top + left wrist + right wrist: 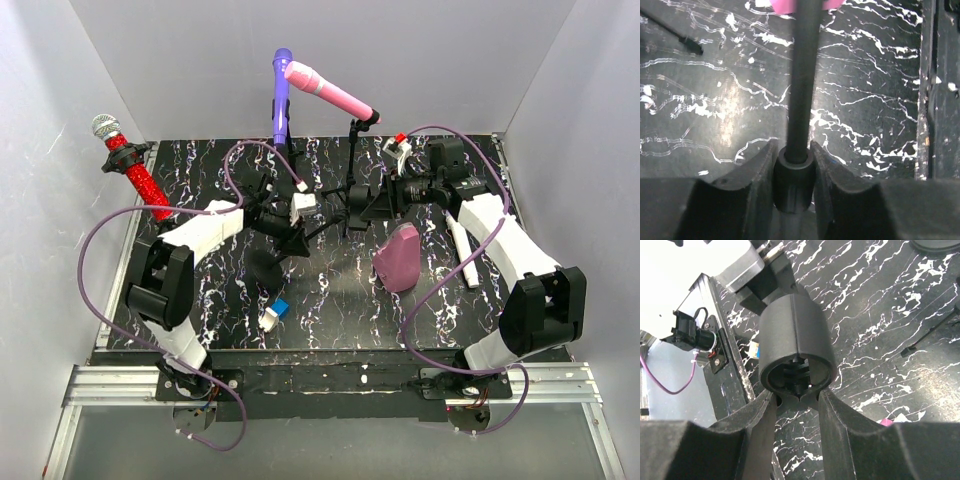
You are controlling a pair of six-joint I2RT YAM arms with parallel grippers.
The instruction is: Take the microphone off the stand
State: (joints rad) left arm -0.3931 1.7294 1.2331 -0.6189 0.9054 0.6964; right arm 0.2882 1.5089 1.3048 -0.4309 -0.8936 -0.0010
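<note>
Dark left fingers (752, 172) press from both sides on the collar (793, 186) of a black pole (802, 75). The left gripper (793, 150) is narrowed to a clamp there, apparently to brace the hardware low down. The right gripper (795, 399) is also narrow, its fingers (845, 425) set against the underside of a split black cylinder (796, 335). They seem to pinch it, and it looks to be the stand's empty clip.

Seen from above, both arms meet mid-table (330, 310) among tripod legs. The pink mic (328, 90) sits slanted in the clip (365, 122) atop its stand (353, 170), high over the back of the table, with neither gripper near it. A purple mic (281, 95) stands upright just beside it, and a red mic (135, 170) leans at the left edge. A pink pouch (400, 260) lies near the right arm.

Removal from the held stand looks done. The right gripper is already at the empty clip while the other steadies the stand against tipping.
</note>
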